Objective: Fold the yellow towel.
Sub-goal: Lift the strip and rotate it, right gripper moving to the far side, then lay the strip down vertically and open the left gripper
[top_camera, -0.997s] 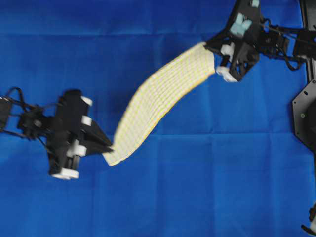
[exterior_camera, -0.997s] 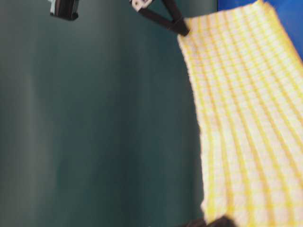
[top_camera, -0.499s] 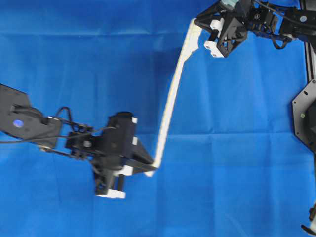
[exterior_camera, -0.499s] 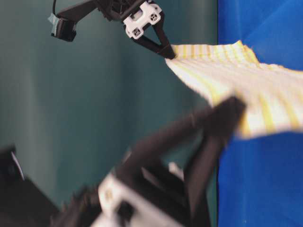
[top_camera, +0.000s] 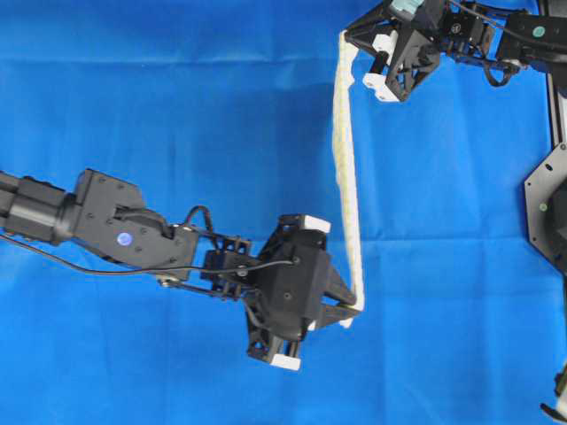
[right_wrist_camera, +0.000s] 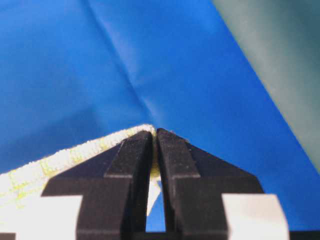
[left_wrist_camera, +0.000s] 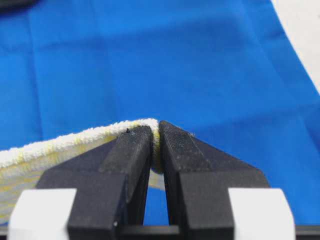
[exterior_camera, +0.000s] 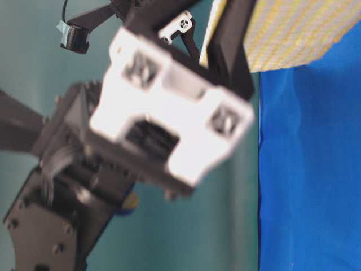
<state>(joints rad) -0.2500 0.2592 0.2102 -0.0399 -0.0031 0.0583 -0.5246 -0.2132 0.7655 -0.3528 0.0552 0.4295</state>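
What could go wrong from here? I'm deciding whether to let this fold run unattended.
1. Both grips are shallow: the left gripper and right gripper pinch only the very corners of the yellow towel, so tension might pull one free.
2. The towel hangs edge-on between them above the blue sheet; lowered like this, it may land twisted or bunched.

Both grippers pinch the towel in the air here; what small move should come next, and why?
Probably lower both together. The left gripper and right gripper each clamp a corner of the yellow towel, which hangs taut and edge-on above the blue sheet, not yet laid down.
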